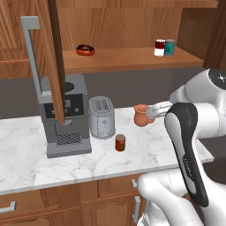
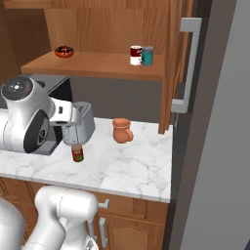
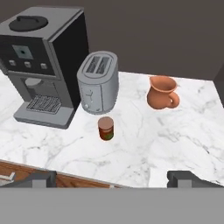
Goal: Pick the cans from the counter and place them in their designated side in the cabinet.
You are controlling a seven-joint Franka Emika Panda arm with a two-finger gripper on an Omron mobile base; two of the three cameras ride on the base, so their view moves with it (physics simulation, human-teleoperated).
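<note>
One cylindrical reddish-brown can (image 3: 105,128), veined marble counter (image 3: 175,135)

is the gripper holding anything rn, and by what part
Nothing is held. The gripper is open, its fingers wide apart, above the counter; the reddish-brown can stands untouched.

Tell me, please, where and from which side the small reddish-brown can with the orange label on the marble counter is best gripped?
Probably around the round side wall of the small reddish-brown can with the orange label, fingers either side at mid-height, coming down from above and the counter's front edge. It stands upright and alone on the white marble counter; the grey metal toaster stands just behind it.
</note>
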